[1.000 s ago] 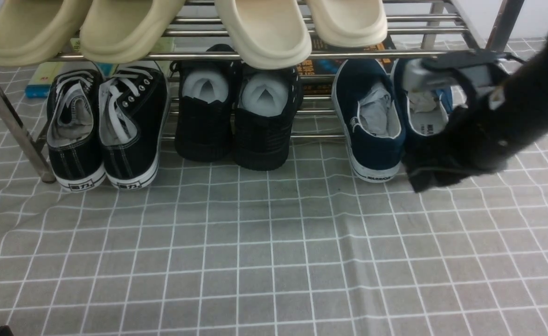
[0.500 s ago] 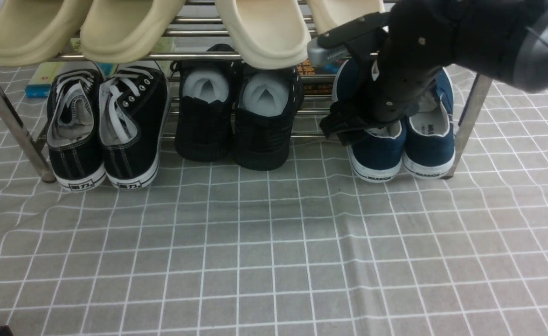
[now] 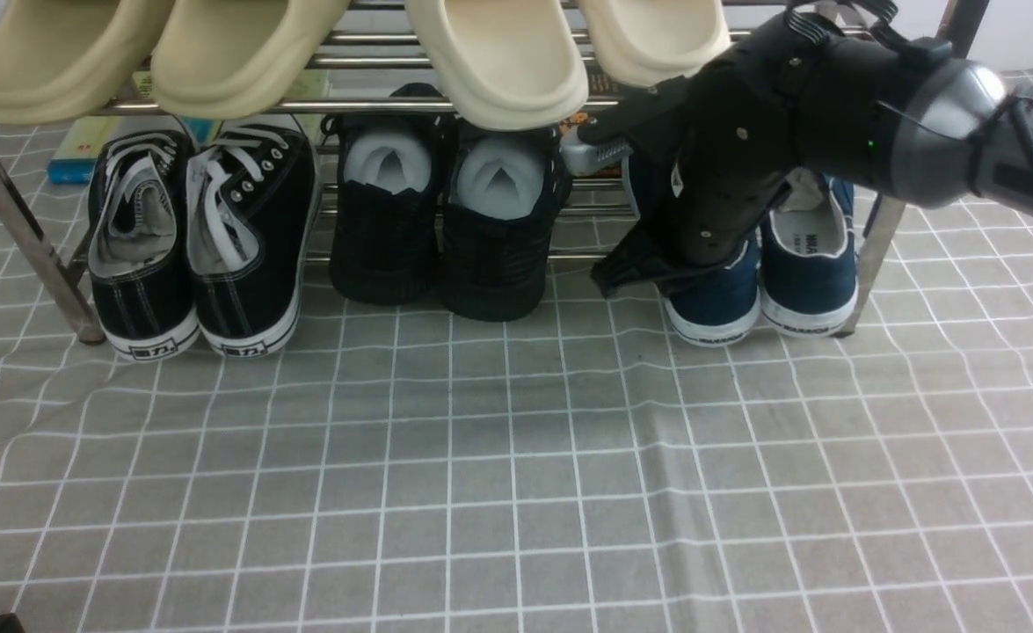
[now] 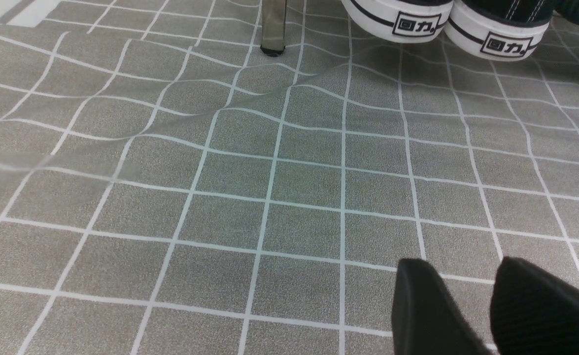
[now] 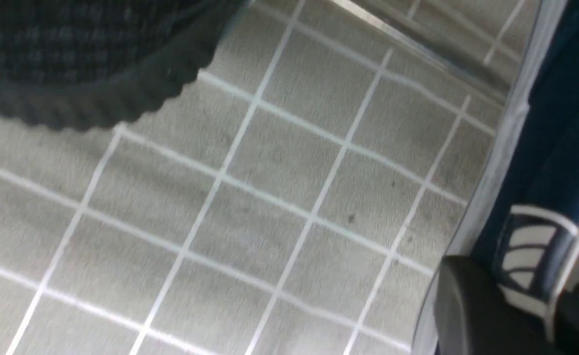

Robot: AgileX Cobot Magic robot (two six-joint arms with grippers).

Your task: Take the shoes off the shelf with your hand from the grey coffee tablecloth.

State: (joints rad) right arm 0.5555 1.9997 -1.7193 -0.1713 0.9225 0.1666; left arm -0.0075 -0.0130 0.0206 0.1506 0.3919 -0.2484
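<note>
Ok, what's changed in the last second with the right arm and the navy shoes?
The right claw swung from over the right-hand navy shoe, up and across to the robot's left, and has come down at the outer side of the left-hand navy shoe. In the right wrist view a finger sits beside that shoe's wall; a grip isn't clear. Both shoes remain on the shelf; the black sneakers haven't moved.

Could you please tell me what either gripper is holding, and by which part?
The right gripper straddles one navy shoe's side wall; a firm clamp cannot be told. The left gripper holds nothing.
</note>
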